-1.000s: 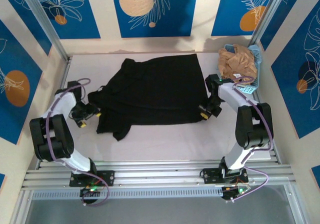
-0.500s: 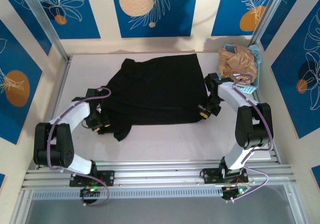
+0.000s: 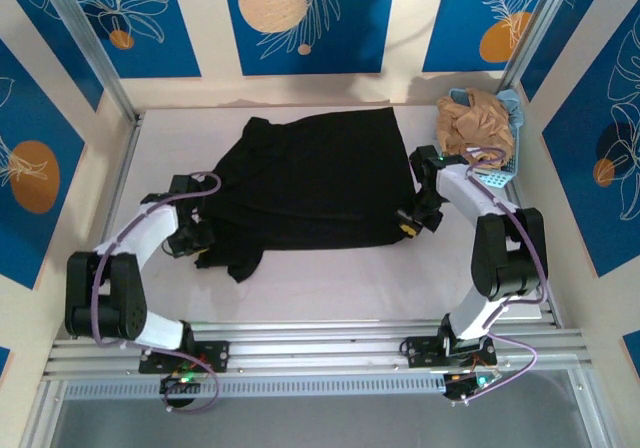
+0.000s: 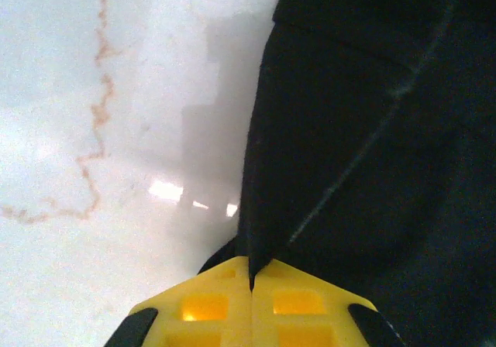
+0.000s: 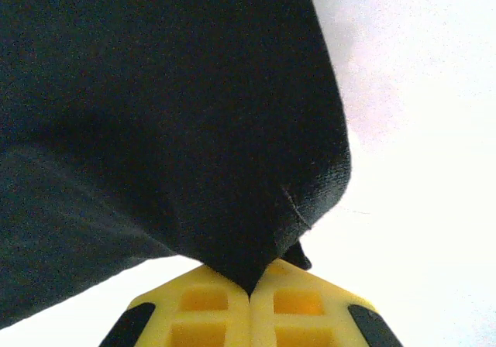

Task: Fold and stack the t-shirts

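On the worktop [image 3: 330, 278], my left jaws and right jaws clamp opposite edges of the black t-shirt [image 3: 310, 183]; such thin bites could slip under tension.

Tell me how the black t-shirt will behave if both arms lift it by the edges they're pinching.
Probably floppy: the black t-shirt lies in soft wrinkles, so its middle should sag between the left gripper and right gripper. Likely light, being thin cloth. It may slip, since each set of jaws pinches just a narrow edge.
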{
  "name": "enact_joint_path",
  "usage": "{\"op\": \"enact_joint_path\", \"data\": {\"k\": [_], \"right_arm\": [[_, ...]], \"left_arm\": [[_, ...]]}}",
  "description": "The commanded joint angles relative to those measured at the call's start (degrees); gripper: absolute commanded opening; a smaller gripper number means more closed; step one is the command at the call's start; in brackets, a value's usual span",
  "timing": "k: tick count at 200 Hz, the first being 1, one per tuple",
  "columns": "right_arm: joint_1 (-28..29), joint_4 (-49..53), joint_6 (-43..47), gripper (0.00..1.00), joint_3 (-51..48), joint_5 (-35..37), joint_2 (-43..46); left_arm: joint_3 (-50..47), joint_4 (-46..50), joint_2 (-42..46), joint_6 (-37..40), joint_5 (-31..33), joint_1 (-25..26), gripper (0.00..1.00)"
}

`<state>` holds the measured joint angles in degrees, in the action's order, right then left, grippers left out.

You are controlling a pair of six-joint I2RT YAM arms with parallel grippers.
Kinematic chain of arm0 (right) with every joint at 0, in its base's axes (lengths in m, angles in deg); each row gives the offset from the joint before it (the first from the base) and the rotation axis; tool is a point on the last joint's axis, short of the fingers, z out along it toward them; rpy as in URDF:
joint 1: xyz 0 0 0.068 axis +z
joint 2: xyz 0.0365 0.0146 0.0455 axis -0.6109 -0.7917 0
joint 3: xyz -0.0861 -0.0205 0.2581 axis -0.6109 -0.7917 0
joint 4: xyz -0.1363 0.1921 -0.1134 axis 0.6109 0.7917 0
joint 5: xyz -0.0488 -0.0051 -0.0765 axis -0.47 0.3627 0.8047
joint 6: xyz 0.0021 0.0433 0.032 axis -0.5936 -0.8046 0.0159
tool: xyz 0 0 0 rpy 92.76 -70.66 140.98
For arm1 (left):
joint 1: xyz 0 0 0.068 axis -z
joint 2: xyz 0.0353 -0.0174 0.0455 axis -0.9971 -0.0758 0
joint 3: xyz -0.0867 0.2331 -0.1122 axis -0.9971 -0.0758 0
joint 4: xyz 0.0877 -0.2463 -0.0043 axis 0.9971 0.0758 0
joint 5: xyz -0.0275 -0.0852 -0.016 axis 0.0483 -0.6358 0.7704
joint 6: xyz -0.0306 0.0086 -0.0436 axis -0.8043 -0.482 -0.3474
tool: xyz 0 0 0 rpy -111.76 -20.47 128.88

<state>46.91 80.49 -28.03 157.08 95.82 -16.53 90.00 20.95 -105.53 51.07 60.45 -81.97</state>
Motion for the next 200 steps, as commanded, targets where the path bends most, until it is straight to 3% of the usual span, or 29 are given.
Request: {"op": "enact_joint_path", "data": {"k": [1,34,55,133,144,157,165,200], "right_arm": [[0.04,2.93,1.00,0.00,1.61,2.40,4.37],[-0.96,5.00,2.00,0.00,4.67,4.27,6.29],[-2.00,5.81,2.82,0.00,7.10,4.86,6.07],[-2.59,4.49,3.56,0.00,15.17,2.37,-6.39],[-2.27,4.58,3.64,0.00,15.61,2.06,-7.31],[-1.82,4.58,3.72,0.00,15.33,1.96,-7.40],[-1.61,4.53,3.80,0.00,14.69,2.02,-6.96],[-1.36,3.49,3.64,0.00,9.89,1.46,-3.96]], "left_arm": [[3.23,10.02,8.52,-4.52,-0.07,1.05,0.00],[4.68,14.74,16.03,-12.32,0.76,3.70,0.00],[8.07,15.74,15.39,-15.63,2.40,3.70,0.00],[16.41,2.88,-13.66,-6.49,8.31,1.04,0.00],[17.86,3.03,-16.22,-5.04,10.16,0.80,0.18],[18.26,4.64,-15.65,-4.27,11.90,0.80,0.49],[17.06,5.50,-13.27,-4.28,12.72,0.80,0.59],[6.76,10.25,-0.47,-5.43,9.77,0.89,0.68]]}}
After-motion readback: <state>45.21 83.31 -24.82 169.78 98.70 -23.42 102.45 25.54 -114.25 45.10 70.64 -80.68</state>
